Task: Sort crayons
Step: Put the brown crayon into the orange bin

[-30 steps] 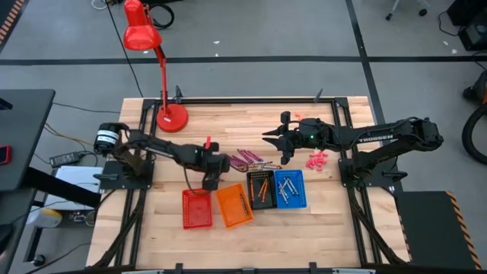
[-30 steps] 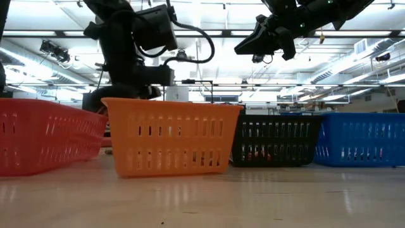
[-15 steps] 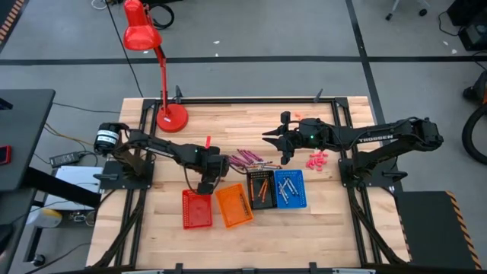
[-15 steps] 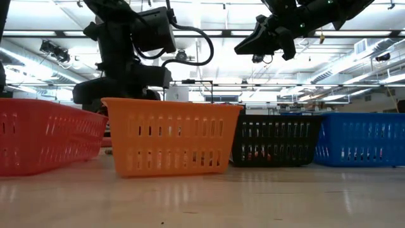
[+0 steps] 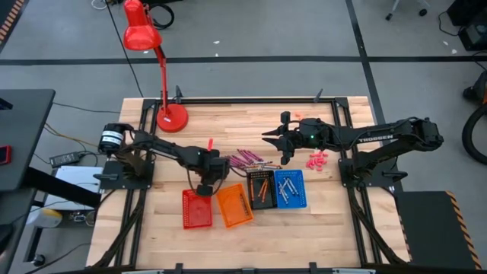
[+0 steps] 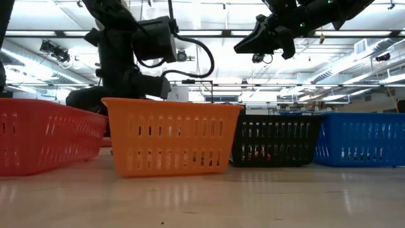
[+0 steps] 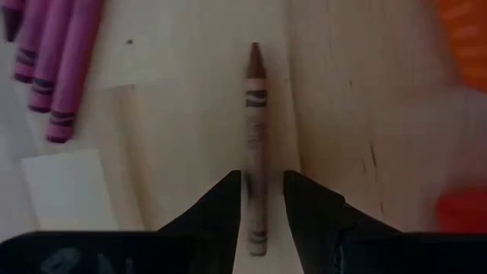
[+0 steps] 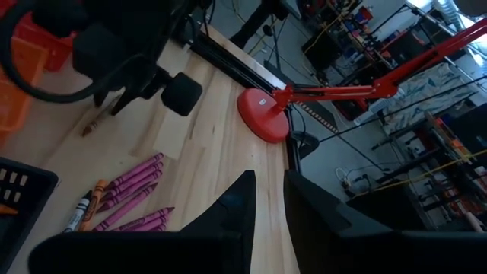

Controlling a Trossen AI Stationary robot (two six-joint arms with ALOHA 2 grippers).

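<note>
My left gripper (image 5: 207, 183) is just beyond the far rims of the red basket (image 5: 196, 208) and the orange basket (image 5: 234, 205). It is part open over a brown crayon (image 7: 255, 114). A bunch of magenta-purple crayons (image 5: 247, 158) lies flat on the table to its right and also shows in the left wrist view (image 7: 53, 68). The black basket (image 5: 261, 189) holds orange crayons and the blue basket (image 5: 290, 189) holds silvery grey ones. My right gripper (image 5: 266, 138) hangs in the air beyond the crayon bunch, empty, with its fingers close together. My left gripper has the brown crayon's blunt rear part (image 7: 256, 183) between its two open fingers. The crayon lies flat on the table, its pointed tip (image 7: 255, 52) sticking out ahead. In the right wrist view the crayon (image 8: 95, 122) lies flat on the table.
A red desk lamp stands on its base (image 5: 171, 116) at the far left. A heap of small pink pieces (image 5: 316, 160) lies right of the blue basket. Loose orange and grey crayons (image 8: 85, 204) lie by the black basket's far rim. Bare wood lies near the front edge (image 5: 251, 243).
My left arm has shifted a little toward the table's front edge, and its wrist has turned slightly over the far rims of the red and orange baskets.
</note>
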